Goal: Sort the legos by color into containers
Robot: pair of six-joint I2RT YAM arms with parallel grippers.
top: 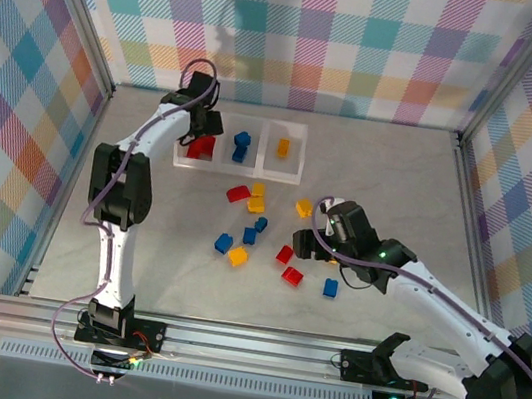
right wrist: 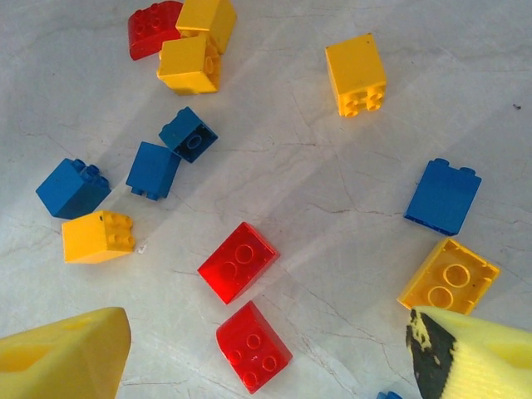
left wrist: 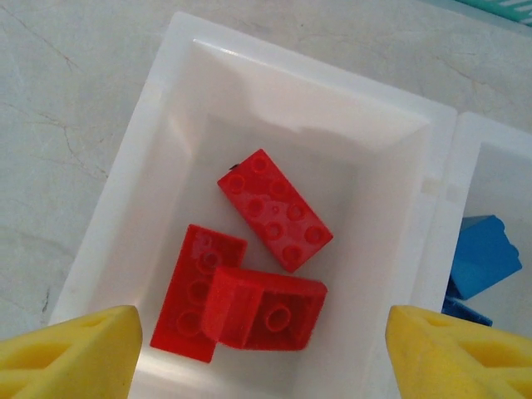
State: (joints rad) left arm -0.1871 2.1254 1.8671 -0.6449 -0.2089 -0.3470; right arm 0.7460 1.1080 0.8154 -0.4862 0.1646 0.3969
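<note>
On the grey marbled table [top: 155, 263], the left end effector [top: 201, 126] hangs over the left compartment of the whitish plastic three-compartment tray [top: 250, 171], which sits near the table's far edge, left of its middle. Its yellow foam fingers [left wrist: 71, 349] stand wide apart with nothing between them. Below them, three glossy red plastic bricks [left wrist: 274, 209] lie in that compartment, one flat with studs up and two overlapping. The middle compartment holds small blue plastic bricks [top: 242, 145], and the right compartment holds one yellow-orange plastic brick [top: 282, 147].

More bricks lie loose around the table's middle, on the near side of the tray. A curved red brick [right wrist: 154, 25] touches two stacked-looking yellow bricks [right wrist: 191, 62]. Two dark blue bricks [right wrist: 174, 154] lie together. A lone blue brick [right wrist: 71, 187] sits just beside a yellow brick [right wrist: 98, 235]. Two square red bricks [right wrist: 238, 262] lie close together.

The right end effector [top: 308, 244] hovers over this scatter, its foam pads [right wrist: 62, 353] spread wide and empty. An upturned yellow brick [right wrist: 449, 283] lies just beside its right pad
</note>
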